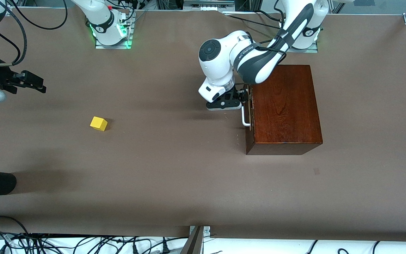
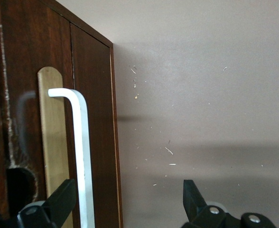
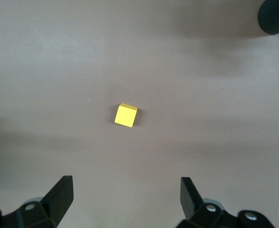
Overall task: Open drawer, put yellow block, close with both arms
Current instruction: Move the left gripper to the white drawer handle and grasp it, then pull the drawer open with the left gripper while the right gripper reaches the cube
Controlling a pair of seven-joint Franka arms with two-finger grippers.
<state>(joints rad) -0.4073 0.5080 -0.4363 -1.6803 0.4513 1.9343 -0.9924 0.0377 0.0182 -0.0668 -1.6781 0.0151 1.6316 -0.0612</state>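
Drawer (image 1: 248,116) shut flush in mahogany box (image 1: 283,106), near the table edge at the left arm's end; contents hidden. Left gripper (image 1: 239,96) at drawer front w/ fingers (image 2: 59,202) spread wide, straddling white loop handle (image 2: 80,156), not clamped yet; looks lined up for the pull. Yellow block (image 1: 98,123) alone on bare brown table (image 1: 174,169) toward right arm's end, well apart from box. Right gripper (image 1: 33,82) up over that end, fingers (image 3: 59,194) apart & empty, block below in wrist view; prob. staged to pick once drawer opens.
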